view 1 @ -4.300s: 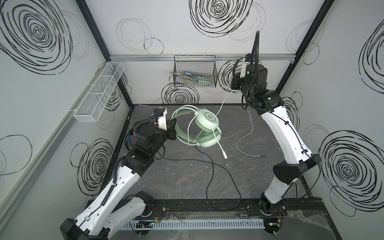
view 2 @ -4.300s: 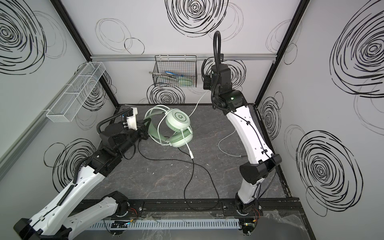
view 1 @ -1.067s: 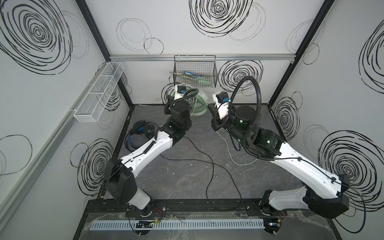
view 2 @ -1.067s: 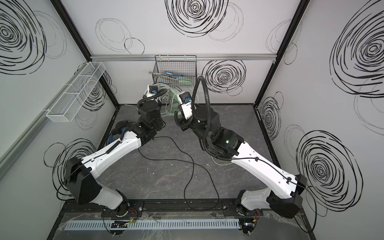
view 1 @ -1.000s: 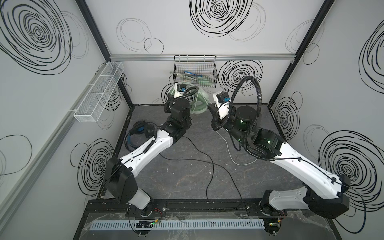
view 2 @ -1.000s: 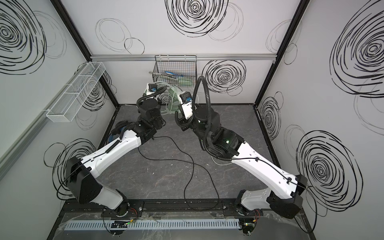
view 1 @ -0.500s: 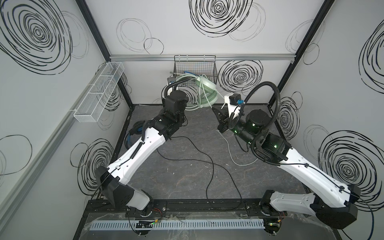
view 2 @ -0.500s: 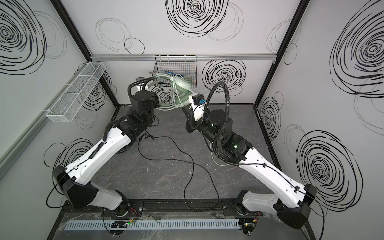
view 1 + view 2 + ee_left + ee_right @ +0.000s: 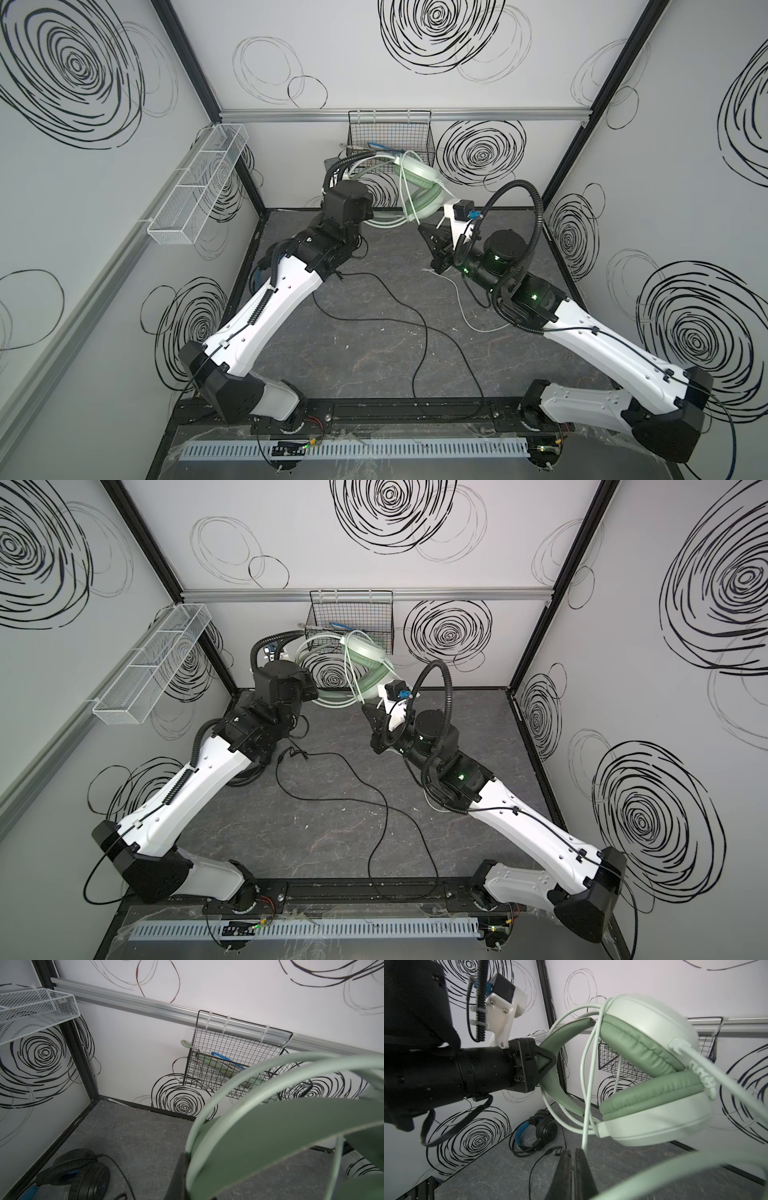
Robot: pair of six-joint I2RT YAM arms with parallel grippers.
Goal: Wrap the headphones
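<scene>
- Right wrist view has the left claw [image 9: 548,1061] clamped tight on the padded headband of the mint headset [image 9: 643,1076], which hangs in the air well above the table [image 9: 500,1172].
- Over the last second that claw has lifted the headset from low by the back wall to just in front of the wire basket [image 9: 390,133], as a top view shows. The right claw [image 9: 573,1159] has drawn back and now sits just below the ear cups.
- This right claw is closed to a sliver; the white cord [image 9: 586,1088] runs down to its tips and seems pinched there.
- The lift probably pulls a turn of cord taut. A slack tail lies on the table beneath the right arm, so the wrapping looks unfinished.
- The mint headset has pale shells and darker green cushions pressed together, with several cord strands looped across band and cups.
- A black headset [image 9: 537,1128] with blue padding lies on the table below the left claw, its cord loose and unwrapped.
</scene>
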